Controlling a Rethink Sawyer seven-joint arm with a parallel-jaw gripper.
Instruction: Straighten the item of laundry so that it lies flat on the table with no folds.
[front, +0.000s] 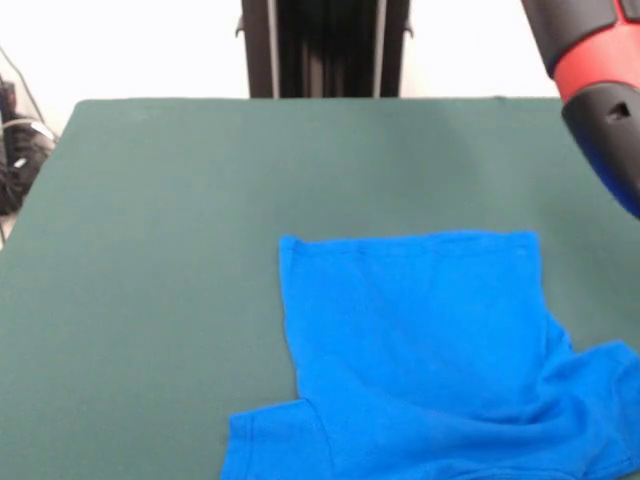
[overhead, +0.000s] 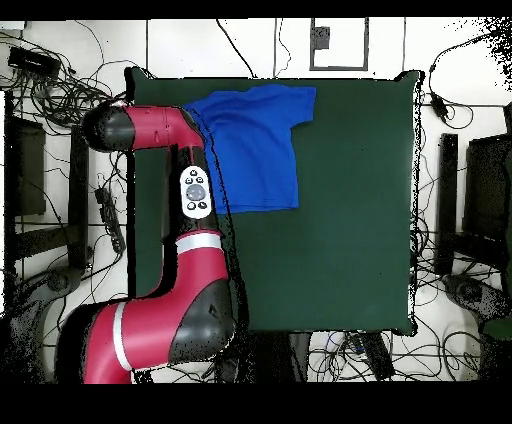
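Observation:
The item of laundry, a bright blue T-shirt (front: 420, 340), lies on the green table (front: 170, 260) at the near right, running off the bottom edge of the front view. Its straight hem faces the far side. One sleeve spreads at the lower left, and the cloth bunches in soft folds at the right. From overhead the shirt (overhead: 255, 140) sits in a top-left corner of the table (overhead: 340, 240), its left edge partly under the red arm (overhead: 150, 127). The arm's wrist cuff (overhead: 196, 191) hangs beside the shirt. The gripper itself is not visible in either view.
A red and black arm link (front: 600, 80) juts in at the top right of the front view. The arm's large red base (overhead: 150, 330) overlaps the table's left edge overhead. Cables and stands (overhead: 50, 90) surround the table on the floor.

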